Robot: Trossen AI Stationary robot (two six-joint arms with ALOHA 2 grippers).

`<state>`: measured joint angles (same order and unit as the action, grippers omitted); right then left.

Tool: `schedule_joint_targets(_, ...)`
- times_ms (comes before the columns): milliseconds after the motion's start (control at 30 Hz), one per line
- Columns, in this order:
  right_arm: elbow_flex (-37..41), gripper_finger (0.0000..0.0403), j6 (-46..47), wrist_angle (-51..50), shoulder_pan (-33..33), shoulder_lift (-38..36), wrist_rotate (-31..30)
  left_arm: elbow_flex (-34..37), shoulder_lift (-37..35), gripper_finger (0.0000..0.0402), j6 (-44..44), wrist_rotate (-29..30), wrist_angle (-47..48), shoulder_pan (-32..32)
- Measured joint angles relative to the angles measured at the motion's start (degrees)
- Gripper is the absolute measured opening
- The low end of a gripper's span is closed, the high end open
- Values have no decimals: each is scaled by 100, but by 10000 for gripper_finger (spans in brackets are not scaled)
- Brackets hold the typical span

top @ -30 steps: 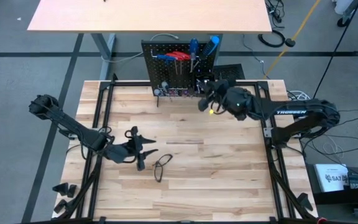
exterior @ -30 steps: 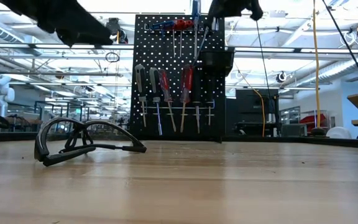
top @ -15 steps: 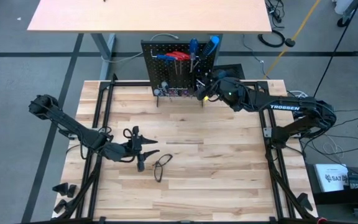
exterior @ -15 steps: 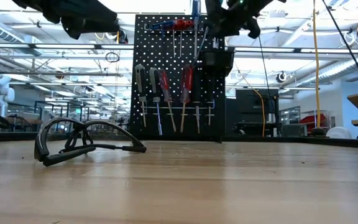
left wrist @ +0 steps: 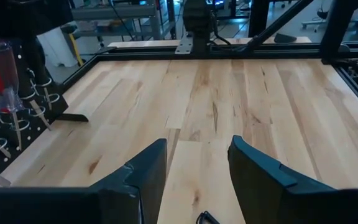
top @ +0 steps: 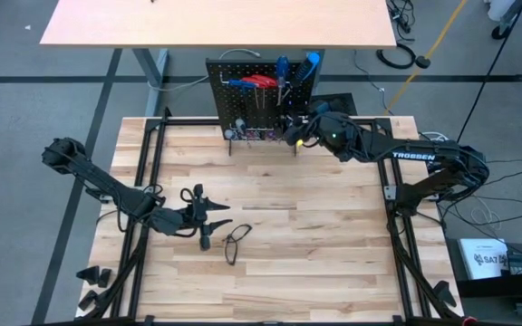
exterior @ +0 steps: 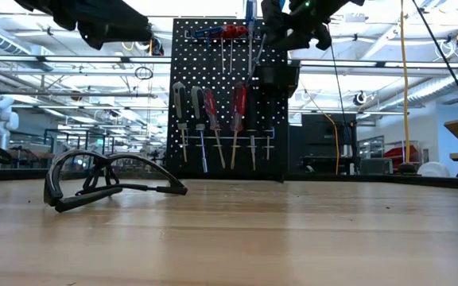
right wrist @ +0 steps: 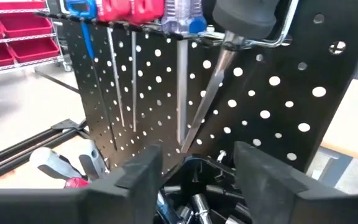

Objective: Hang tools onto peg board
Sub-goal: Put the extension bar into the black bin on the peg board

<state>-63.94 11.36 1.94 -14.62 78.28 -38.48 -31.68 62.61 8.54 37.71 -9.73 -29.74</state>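
Right gripper (top: 290, 129) was up at the upright black perforated metal peg board (top: 243, 72), upper centre of the high view, right over the small black bin (exterior: 277, 79) clipped to the board's right side. Right wrist view showed both fingers (right wrist: 135, 180) spread apart with nothing between them, so released. Small silver bits (right wrist: 197, 202) lay loose inside the bin just beyond the fingertips.

Tools were already hung on the board. Top row: blue-handled hex key (right wrist: 79, 7), red-handled screwdrivers (right wrist: 126, 7), a clear-handled screwdriver (right wrist: 180, 9), and a dark-handled one (right wrist: 244, 12) whose shaft slanted down toward the bin. Lower row in the low view: grey-handled and red-handled screwdrivers (exterior: 238, 107) hanging upright.

Left gripper (top: 208, 220) sat over the lower left of the pale wooden tabletop (top: 333, 235), well away from the board. Left wrist view showed its fingers (left wrist: 148, 165) parted, holding nothing.

Pair of black safety glasses (top: 236, 243) lay flat on the table just right of and below the left gripper, not touching it. In the low view it sat at left of frame (exterior: 102, 187), well in front of the board.
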Motion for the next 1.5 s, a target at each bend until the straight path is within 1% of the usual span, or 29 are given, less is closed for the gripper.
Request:
schedule_joint_targets(133,0,211,0,-14,111,-64,86,0,0,173,0,0,1,0)
schedule_joint_targets(267,0,219,23,-107,271,-207,244,0,0,173,2,-2,6,0)
schedule_joint_targets(300,-2,218,68,-80,308,-218,353,0,0,173,2,-2,4,0)
schedule_joint_targets(367,-7,207,266,-84,342,-217,762,0,0,173,0,-2,12,0)
schedule_joint_targets(400,-7,196,362,-90,344,-179,990,0,0,173,2,-2,12,4)
schedule_joint_targets(467,-7,154,435,-113,344,-64,1315,0,0,173,2,-1,10,15)
schedule_joint_targets(500,-7,124,432,-203,344,3,1380,0,0,173,4,-2,10,15)
schedule_joint_targets(567,-7,49,350,-323,374,116,1485,0,0,173,16,-2,-3,13)
schedule_joint_targets(600,-4,25,259,-391,395,148,1457,0,0,173,54,-2,-2,13)
schedule_joint_targets(633,-2,16,192,-395,428,162,1371,0,0,173,128,-2,-3,13)
schedule_joint_targets(700,-2,12,185,-363,489,166,1182,0,0,173,164,-2,-3,11)
schedule_joint_targets(767,-2,4,172,-380,537,102,1150,0,0,173,164,-4,14,9)
schedule_joint_targets(833,-6,2,242,-340,540,55,1141,0,0,173,160,-4,16,9)
schedule_joint_targets(1100,-4,0,877,-1026,331,57,1136,0,0,173,157,-4,38,9)
schedule_joint_targets(1233,-4,0,1026,-1175,333,57,547,0,0,173,156,-4,40,9)
schedule_joint_targets(1333,-4,0,952,-1210,357,59,88,0,0,173,157,-4,41,9)
schedule_joint_targets(1500,-2,0,389,-607,619,57,100,0,0,173,155,-4,41,9)
